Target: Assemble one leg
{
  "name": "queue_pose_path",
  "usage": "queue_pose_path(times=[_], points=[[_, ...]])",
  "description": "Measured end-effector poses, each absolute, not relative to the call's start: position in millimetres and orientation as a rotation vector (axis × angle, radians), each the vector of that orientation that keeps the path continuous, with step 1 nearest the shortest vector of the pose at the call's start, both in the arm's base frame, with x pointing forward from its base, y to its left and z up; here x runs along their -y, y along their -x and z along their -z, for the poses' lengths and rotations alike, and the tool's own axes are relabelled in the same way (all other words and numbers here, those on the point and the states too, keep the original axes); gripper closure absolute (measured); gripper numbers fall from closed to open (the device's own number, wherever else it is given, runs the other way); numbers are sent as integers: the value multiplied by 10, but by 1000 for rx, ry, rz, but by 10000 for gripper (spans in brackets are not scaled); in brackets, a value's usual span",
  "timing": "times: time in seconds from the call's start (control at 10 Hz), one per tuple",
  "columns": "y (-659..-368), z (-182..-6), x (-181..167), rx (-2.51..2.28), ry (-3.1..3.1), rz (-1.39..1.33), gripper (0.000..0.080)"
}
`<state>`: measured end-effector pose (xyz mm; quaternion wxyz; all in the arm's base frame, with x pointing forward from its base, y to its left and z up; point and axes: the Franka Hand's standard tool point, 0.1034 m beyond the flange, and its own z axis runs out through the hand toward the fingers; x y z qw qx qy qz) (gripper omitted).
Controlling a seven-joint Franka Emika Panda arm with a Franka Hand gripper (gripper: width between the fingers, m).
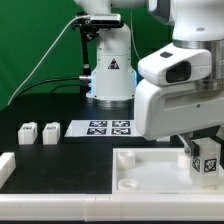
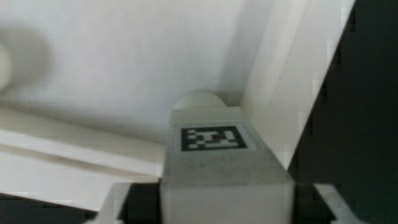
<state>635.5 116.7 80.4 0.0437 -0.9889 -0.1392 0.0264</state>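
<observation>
My gripper (image 1: 203, 150) is shut on a leg (image 1: 207, 160), a small white block with a black-and-white tag, held over the right end of the large white tray-like piece (image 1: 140, 172). In the wrist view the leg (image 2: 217, 150) sits between my gripper's (image 2: 217, 205) fingers (image 2: 135, 203), its far end close to the tray's raised rim (image 2: 276, 70). I cannot tell if it touches. A round corner socket (image 2: 11, 62) shows at the picture's edge. Two more legs (image 1: 27, 133) (image 1: 50, 131) stand on the black table at the exterior view's left.
The marker board (image 1: 108, 127) lies flat behind the tray. The robot base (image 1: 110, 70) stands behind it. A white piece (image 1: 5, 168) lies at the exterior view's lower left edge. The arm's white body (image 1: 180, 90) hangs over the tray's right side.
</observation>
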Motion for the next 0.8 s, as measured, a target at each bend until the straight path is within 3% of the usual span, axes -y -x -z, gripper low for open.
queue_pose_path(times=[0.3,0.8], points=[[-6357,-805,-1164,234,3046,-88,501],[-6361,-788,-1168,-818,2952,-116,502]])
